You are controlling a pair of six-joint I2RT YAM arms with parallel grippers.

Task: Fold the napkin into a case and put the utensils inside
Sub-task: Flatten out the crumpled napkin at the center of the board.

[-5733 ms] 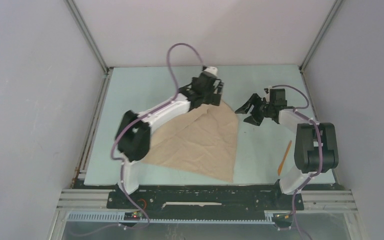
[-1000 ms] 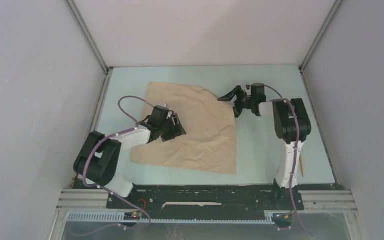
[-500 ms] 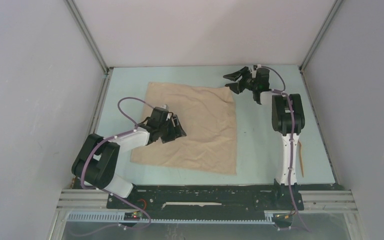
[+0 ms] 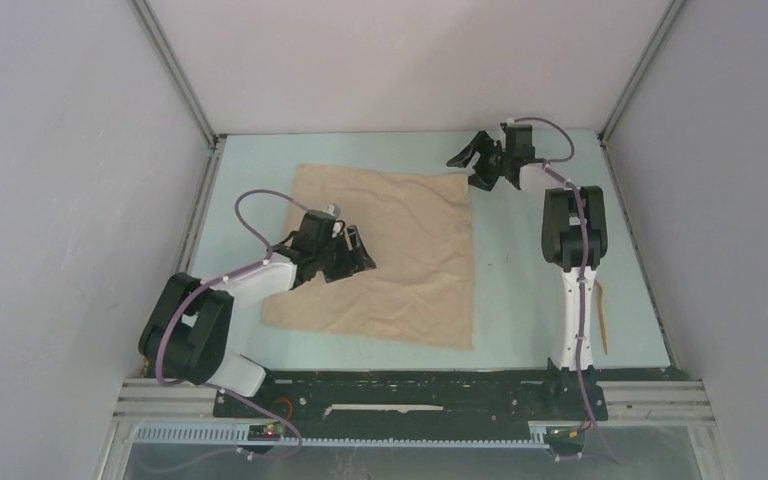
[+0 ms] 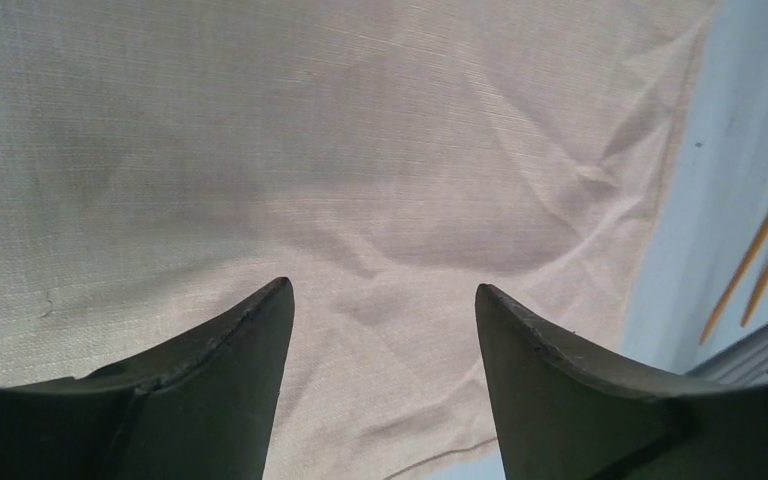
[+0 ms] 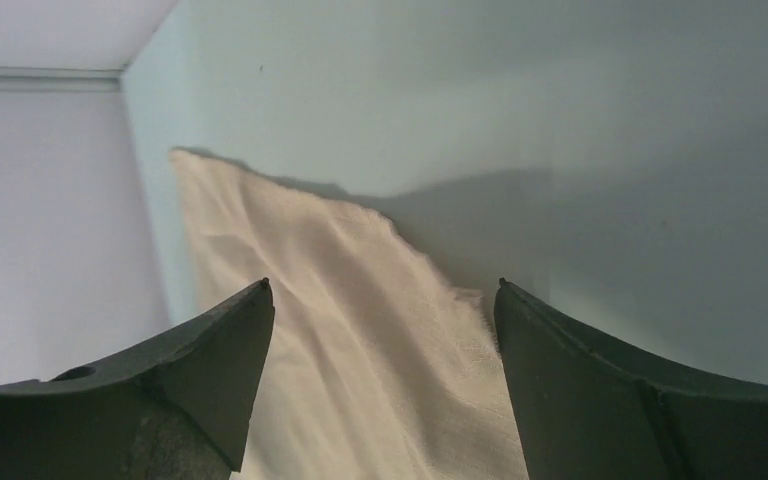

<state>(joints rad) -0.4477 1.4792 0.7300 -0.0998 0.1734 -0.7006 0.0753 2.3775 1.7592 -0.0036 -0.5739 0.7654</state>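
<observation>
On the pale bench (image 4: 530, 300) the napkin (image 4: 410, 270) lies unfolded, our left hand (image 4: 358, 255) part open and right hand (image 4: 465, 168) wide, both empty; we judge folding starts next, pinching its corners.

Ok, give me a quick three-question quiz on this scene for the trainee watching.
1. True or false: the napkin is already folded into a case.
2. The left gripper is above: A) the napkin's middle B) its far right corner C) bare table.
3. Fill in: the utensils lie on the table to the napkin's ___ side.
Key: 1 false, it lies spread flat. 2 A. 3 right.
</observation>
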